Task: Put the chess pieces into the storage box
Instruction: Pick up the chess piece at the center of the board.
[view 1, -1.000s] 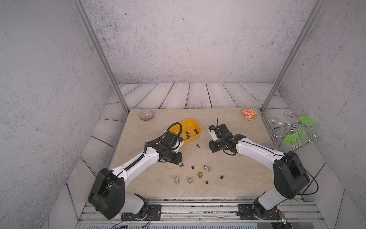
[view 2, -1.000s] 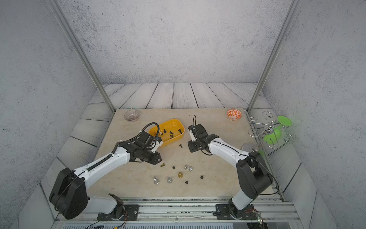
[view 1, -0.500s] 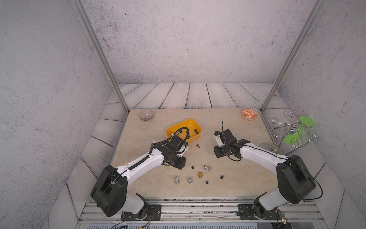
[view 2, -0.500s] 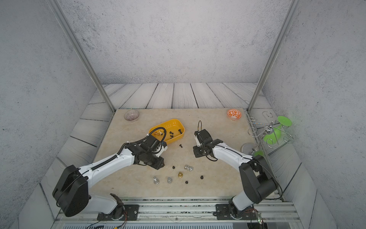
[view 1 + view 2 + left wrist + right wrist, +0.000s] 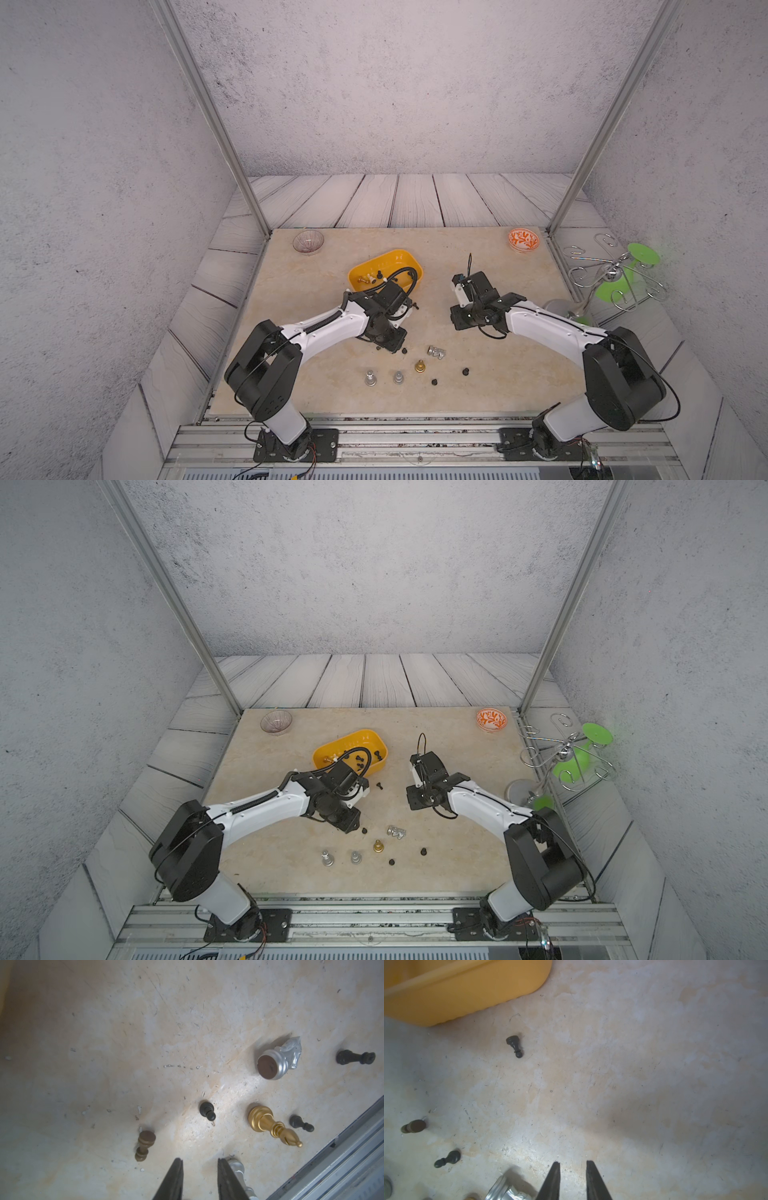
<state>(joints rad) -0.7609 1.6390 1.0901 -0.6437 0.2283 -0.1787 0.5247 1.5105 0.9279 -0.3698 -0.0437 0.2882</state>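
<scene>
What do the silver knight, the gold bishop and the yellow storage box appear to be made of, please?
Silver knight: plastic or metal, I cannot tell which, with a shiny silver finish; bright highlights, a matte brown pad under its base. Gold bishop: likewise, glossy gold with sharp glints. Storage box: probably plastic; smooth, uniform yellow, rounded moulded corner.

The yellow storage box (image 5: 390,261) sits askew mid-worktop (image 5: 519,270) toward the far edge, with a few small cream and black chess pieces (image 5: 368,279) inside. Toward the front edge a silver knight (image 5: 436,352) lies toppled. A gold bishop (image 5: 420,366) and two silver pieces (image 5: 370,378) stand upright, with small black pawns (image 5: 465,371) scattered among them.
</scene>
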